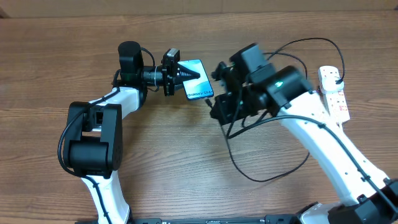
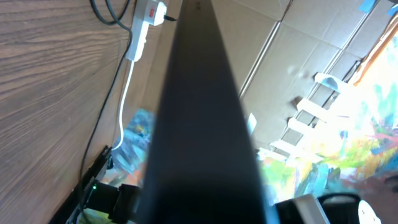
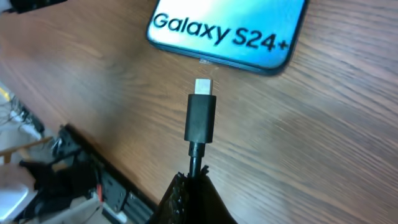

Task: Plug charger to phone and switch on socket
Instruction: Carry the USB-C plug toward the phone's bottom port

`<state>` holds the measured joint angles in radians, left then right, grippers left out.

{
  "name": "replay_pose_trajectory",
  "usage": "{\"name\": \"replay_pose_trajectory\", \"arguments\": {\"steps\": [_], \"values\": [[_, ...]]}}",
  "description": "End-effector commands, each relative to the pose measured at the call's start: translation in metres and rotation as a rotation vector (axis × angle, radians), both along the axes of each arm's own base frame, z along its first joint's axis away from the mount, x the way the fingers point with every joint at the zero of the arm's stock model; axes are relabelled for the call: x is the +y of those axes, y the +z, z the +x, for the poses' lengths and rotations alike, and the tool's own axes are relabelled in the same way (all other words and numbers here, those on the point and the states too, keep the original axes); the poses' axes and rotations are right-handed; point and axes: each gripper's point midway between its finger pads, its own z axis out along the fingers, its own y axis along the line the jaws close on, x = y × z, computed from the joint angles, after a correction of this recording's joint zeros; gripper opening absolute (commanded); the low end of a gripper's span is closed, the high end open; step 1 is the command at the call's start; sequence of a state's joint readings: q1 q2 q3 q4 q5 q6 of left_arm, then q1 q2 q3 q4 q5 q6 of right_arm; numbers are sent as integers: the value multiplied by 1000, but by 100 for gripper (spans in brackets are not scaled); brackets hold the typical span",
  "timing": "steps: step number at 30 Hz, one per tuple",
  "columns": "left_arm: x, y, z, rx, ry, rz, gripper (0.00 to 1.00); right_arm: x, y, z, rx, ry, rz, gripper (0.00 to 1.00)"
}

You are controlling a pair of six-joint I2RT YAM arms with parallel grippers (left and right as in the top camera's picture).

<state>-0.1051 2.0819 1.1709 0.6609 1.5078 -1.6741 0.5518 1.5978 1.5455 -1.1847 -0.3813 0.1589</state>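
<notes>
The phone (image 1: pixel 200 82) is held up above the table with its blue screen lit. My left gripper (image 1: pixel 185 73) is shut on its left end; in the left wrist view its dark edge (image 2: pixel 199 124) fills the middle. My right gripper (image 1: pixel 212 102) is shut on the charger cable just behind the black connector (image 3: pixel 201 115). The connector's metal tip points at the phone's port (image 3: pixel 205 61), a short gap away, below the "Galaxy S24+" text (image 3: pixel 221 30). The socket (image 1: pixel 334 93) lies at the far right with the charger's plug (image 1: pixel 339 79) at its far end; it also shows in the left wrist view (image 2: pixel 144 22).
The black charger cable (image 1: pixel 267 177) loops over the table in front of the right arm and arcs behind it (image 1: pixel 311 41) to the socket. The thick white cord (image 2: pixel 124 93) runs from the socket. Cardboard walls stand behind the table.
</notes>
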Motion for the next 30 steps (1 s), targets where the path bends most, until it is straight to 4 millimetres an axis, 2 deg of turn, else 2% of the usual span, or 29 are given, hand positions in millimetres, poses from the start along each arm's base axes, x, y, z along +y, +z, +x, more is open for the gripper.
{"name": "replay_pose_trajectory", "arguments": {"steps": [1, 8, 14, 30], "values": [[-2, 13, -5, -6, -38, -11, 4, -6, 5, 9, -33, -134, -32, 4], [-2, 14, -2, -8, -19, -8, 4, 2, 6, 6, -14, -168, -20, 4], [-2, 15, 1, -25, -5, -8, 4, 12, 10, -8, 66, -144, 44, 4], [-3, 16, 4, -12, 11, -5, 4, 16, 12, -10, 78, -133, 66, 4]]}}
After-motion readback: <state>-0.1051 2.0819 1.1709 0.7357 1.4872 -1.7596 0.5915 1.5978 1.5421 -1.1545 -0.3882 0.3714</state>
